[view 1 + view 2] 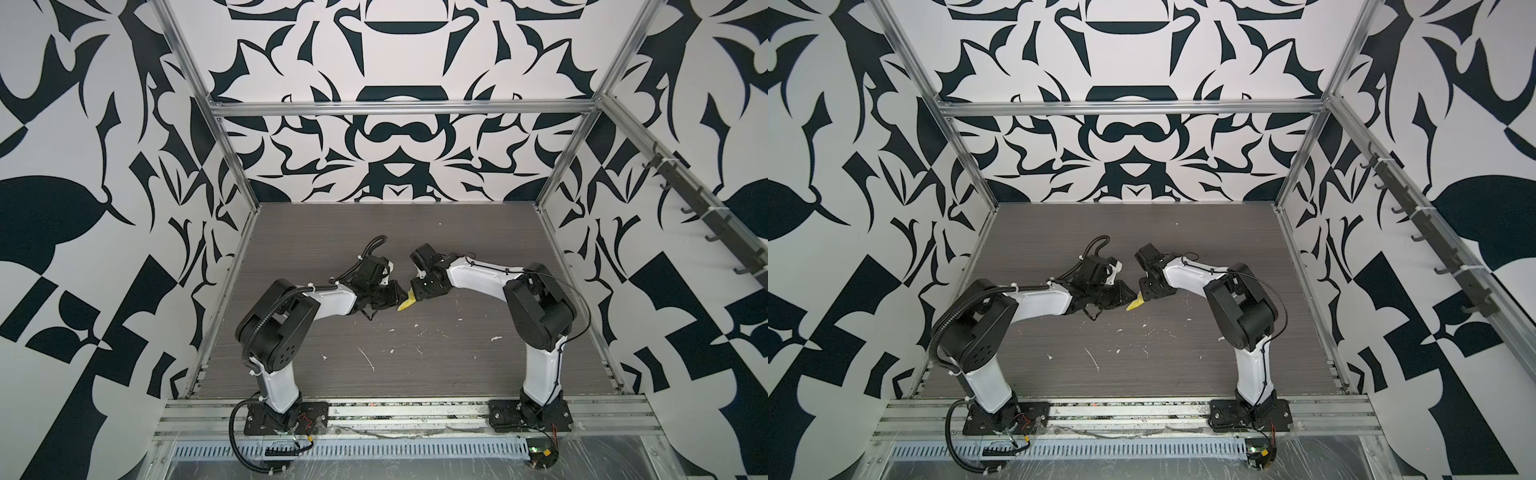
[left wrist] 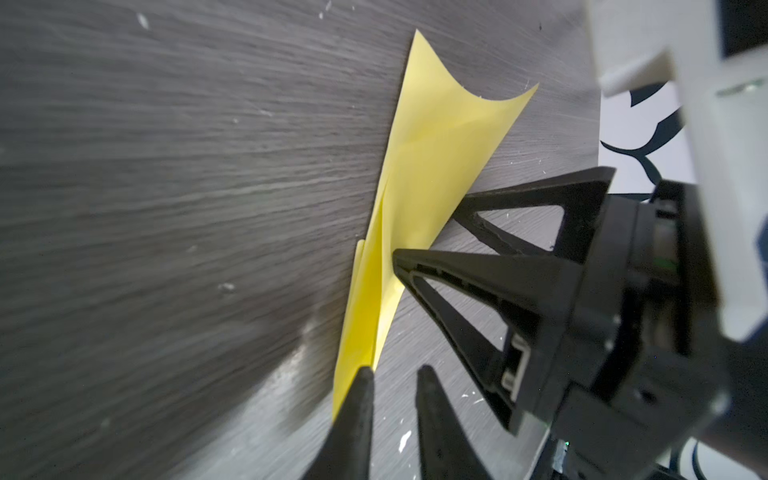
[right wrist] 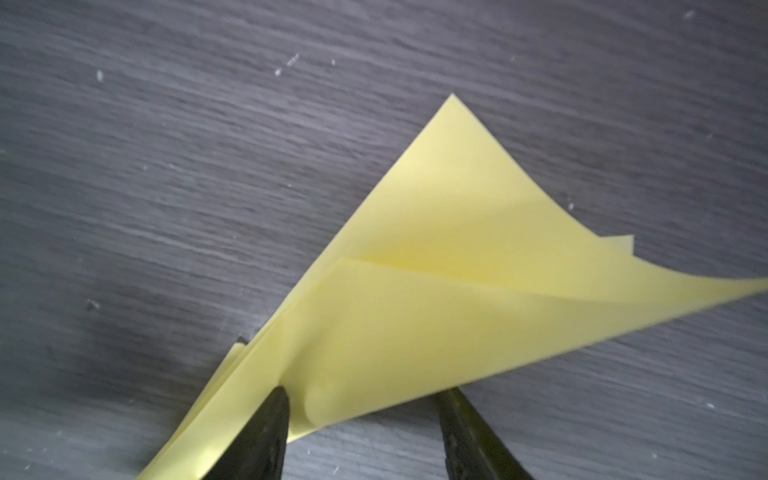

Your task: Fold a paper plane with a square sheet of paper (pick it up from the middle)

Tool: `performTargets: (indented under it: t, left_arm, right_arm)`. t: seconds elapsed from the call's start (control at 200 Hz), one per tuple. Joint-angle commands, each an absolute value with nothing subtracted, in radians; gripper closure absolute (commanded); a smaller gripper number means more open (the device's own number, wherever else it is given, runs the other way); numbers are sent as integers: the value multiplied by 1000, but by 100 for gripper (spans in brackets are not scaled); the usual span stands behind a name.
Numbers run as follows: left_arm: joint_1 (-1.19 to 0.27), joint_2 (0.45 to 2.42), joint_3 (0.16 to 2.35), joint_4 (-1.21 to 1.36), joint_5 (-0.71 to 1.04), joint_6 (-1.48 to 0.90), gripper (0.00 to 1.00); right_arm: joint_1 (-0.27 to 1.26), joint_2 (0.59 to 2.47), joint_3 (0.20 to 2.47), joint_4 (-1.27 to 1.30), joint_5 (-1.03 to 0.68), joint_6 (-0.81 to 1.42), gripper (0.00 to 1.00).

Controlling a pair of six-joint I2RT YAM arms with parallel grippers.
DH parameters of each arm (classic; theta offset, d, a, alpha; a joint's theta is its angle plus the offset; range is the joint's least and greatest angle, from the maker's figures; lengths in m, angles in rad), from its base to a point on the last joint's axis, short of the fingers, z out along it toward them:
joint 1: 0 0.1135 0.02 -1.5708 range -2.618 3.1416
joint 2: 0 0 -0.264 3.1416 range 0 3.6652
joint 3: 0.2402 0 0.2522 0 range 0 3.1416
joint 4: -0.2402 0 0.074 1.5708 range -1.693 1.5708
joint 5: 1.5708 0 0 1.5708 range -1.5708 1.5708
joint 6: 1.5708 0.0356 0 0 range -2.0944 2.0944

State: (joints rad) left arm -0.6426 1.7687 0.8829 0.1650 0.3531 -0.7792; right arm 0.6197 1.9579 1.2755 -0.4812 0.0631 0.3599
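I count one yellow paper [image 3: 457, 332], folded into a layered triangle and lying near the middle of the grey table [image 1: 374, 232] among white flecks [image 1: 368, 357], with two grippers meeting over it. In both top views they hide all but a small tip of the paper [image 1: 406, 304] [image 1: 1133, 306], so only the wrist views give me the jaws. The left gripper [image 2: 395, 374] is narrowly parted, bare table in its gap and one finger over the paper's narrow end, while the right gripper [image 3: 365, 395] is wide apart astride a curled flap without pinching it. The right wrist view cuts off one corner.
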Motion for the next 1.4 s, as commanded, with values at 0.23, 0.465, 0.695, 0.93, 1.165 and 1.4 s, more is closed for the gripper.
performTargets:
  t: [0.23,0.465,0.695,0.93,1.165,1.4]
  left_arm:
    - [-663,1781,879,124,348,-715,79]
    - [-664,1788,874,107,339,-706,84]
    - [-664,1792,868,98,336,-709,89]
    - [-665,1802,876,74,350,-731,91]
    - [-664,1802,874,74,367,-743,93]
    - [-670,1809,875,74,371,-750,95]
  right_arm:
    - [621,2060,1220,-590,23,376,40]
    - [620,2060,1220,-592,23,380,40]
    - [620,2074,1226,-601,24,392,39]
    - [620,2083,1227,-610,34,401,39]
    - [620,2095,1226,-614,35,417,41]
    - [621,2102,1217,-615,46,454,43]
